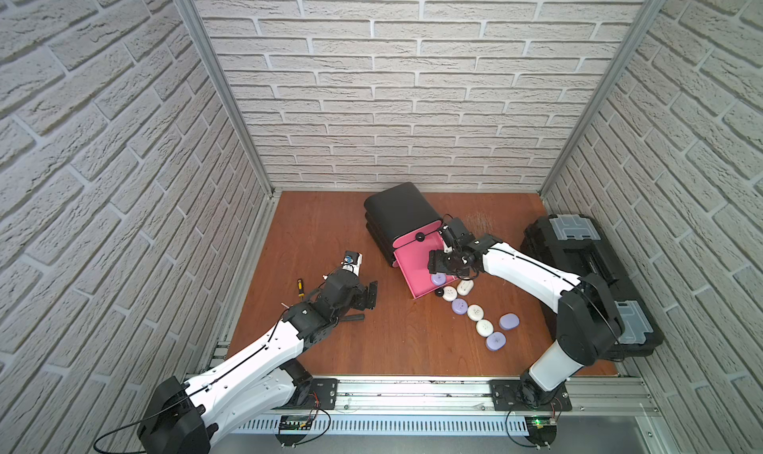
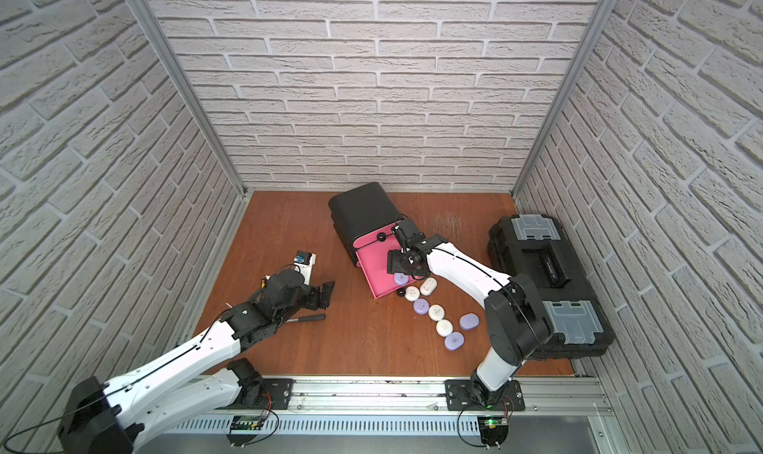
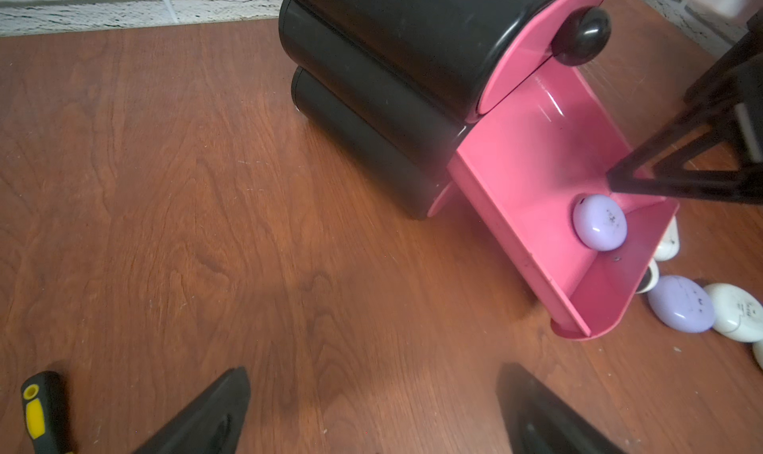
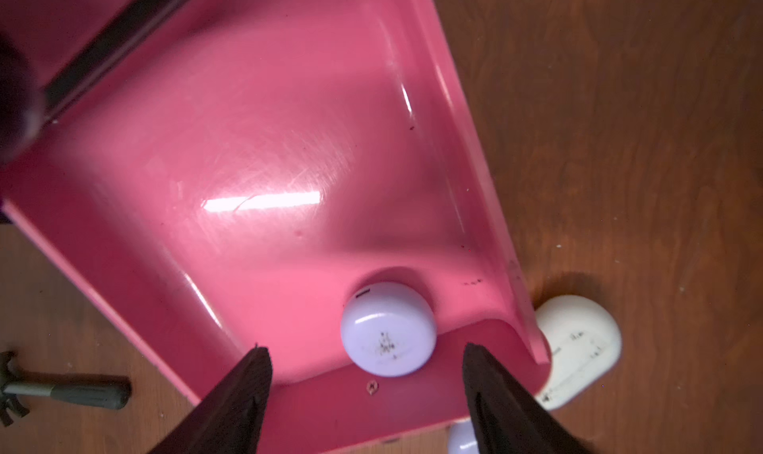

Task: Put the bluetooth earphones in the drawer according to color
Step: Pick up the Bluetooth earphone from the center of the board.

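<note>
The drawer cabinet [image 1: 402,212] is black with pink fronts, and one pink drawer [image 1: 411,270] is pulled out toward the front. A lavender earphone case [image 4: 388,329] lies in that drawer's front corner, as the left wrist view also shows [image 3: 599,223]. My right gripper [image 4: 367,351] hangs just above it, open, its fingers clear of the case on both sides; in a top view the right gripper [image 1: 441,264] is over the drawer. Several white and lavender earphones [image 1: 475,312] lie in a row on the table beyond the drawer's front. My left gripper [image 1: 373,295] is open and empty, left of the cabinet.
A large black toolbox [image 1: 586,274] with grey latches stands along the right wall. A yellow-and-black screwdriver [image 1: 300,287] and a hammer [image 1: 351,318] lie by the left arm. A small white device [image 1: 353,262] sits behind the left wrist.
</note>
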Controlling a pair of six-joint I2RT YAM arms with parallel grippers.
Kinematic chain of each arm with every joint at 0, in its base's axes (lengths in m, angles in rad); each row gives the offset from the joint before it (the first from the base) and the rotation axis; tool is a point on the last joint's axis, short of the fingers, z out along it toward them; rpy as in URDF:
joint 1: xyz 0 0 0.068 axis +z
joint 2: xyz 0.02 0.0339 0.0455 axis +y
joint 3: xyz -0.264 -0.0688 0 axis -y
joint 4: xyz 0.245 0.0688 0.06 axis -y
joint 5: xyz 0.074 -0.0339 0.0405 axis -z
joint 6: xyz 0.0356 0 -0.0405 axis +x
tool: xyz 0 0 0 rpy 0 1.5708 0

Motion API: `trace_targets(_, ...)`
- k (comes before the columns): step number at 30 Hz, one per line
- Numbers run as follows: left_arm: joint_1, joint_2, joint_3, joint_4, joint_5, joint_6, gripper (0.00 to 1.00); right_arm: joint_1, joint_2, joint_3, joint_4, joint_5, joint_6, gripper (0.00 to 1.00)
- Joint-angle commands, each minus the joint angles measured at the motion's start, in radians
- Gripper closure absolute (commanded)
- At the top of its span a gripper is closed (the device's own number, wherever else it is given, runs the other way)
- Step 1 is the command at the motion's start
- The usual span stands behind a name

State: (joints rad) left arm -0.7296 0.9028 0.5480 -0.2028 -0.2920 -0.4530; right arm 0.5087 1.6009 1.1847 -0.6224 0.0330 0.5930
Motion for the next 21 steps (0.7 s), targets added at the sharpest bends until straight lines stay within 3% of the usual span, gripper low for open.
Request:
trace_targets(1, -0.005, 0.005, 0.013, 0.014, -0.014, 0.014, 0.02, 0.007, -0.112, -0.083, 0.011, 0.005, -0.055, 0.22)
trace_targets(10, -0.005, 0.017, 0.015, 0.019, -0.013, 0.015, 0.02, 0.007, -0.318, -0.325, 0.058, -0.042, -0.139, 0.26)
trace_targets(21, -0.005, 0.005, 0.012, 0.011, -0.024, 0.017, 0.02, 0.006, -0.286, -0.437, 0.145, -0.065, -0.139, 0.27)
